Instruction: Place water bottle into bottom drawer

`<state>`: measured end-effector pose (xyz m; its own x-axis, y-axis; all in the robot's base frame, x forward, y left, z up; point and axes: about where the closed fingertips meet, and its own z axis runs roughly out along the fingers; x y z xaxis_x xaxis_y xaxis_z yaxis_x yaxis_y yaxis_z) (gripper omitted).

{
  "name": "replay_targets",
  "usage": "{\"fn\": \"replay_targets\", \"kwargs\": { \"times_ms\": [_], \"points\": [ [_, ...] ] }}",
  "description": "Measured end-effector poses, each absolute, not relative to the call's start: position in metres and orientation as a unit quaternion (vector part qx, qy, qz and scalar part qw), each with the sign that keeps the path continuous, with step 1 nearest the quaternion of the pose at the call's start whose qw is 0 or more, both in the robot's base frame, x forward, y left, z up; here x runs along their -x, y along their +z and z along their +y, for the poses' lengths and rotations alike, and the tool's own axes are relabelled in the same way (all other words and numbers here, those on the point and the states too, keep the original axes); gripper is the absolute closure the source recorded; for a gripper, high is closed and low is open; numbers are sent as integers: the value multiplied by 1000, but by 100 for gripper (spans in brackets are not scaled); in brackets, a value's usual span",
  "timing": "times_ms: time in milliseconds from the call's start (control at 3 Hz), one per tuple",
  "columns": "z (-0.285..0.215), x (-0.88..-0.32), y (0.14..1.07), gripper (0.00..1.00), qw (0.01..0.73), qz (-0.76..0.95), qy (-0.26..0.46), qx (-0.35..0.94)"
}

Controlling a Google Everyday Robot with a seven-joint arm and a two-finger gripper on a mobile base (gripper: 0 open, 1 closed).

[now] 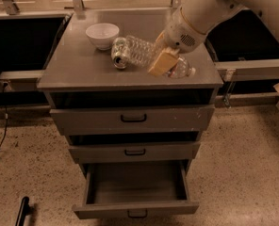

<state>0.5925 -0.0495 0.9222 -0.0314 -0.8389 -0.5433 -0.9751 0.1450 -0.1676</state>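
Note:
The water bottle [144,51] is clear and ribbed, and lies tilted in my gripper [164,62] over the front right part of the cabinet top [73,69]. The gripper is shut on the bottle around its middle, with a tan finger [159,62] in front of it. The bottle's narrow end [184,71] points right and its base points left, partly in front of the soda can [119,55]. The bottom drawer [135,210] is pulled open below and nothing shows inside it. The gripper is well above it, over its right half.
A white bowl [102,34] stands at the back left of the cabinet top next to the can. The top drawer [132,119] and the middle drawer [135,152] are shut. Dark bins flank the cabinet. A black object [22,211] lies on the floor at lower left.

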Motion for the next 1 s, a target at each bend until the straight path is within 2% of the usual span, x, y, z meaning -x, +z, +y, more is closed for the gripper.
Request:
{"fn": "replay_targets", "kwargs": {
  "times_ms": [333,667,1000],
  "points": [
    [-40,-542,903,100,217,629,86,742],
    [-38,-527,882,100,191,583,72,787],
    [-18,-533,889,100,203,594,54,776]
  ]
}}
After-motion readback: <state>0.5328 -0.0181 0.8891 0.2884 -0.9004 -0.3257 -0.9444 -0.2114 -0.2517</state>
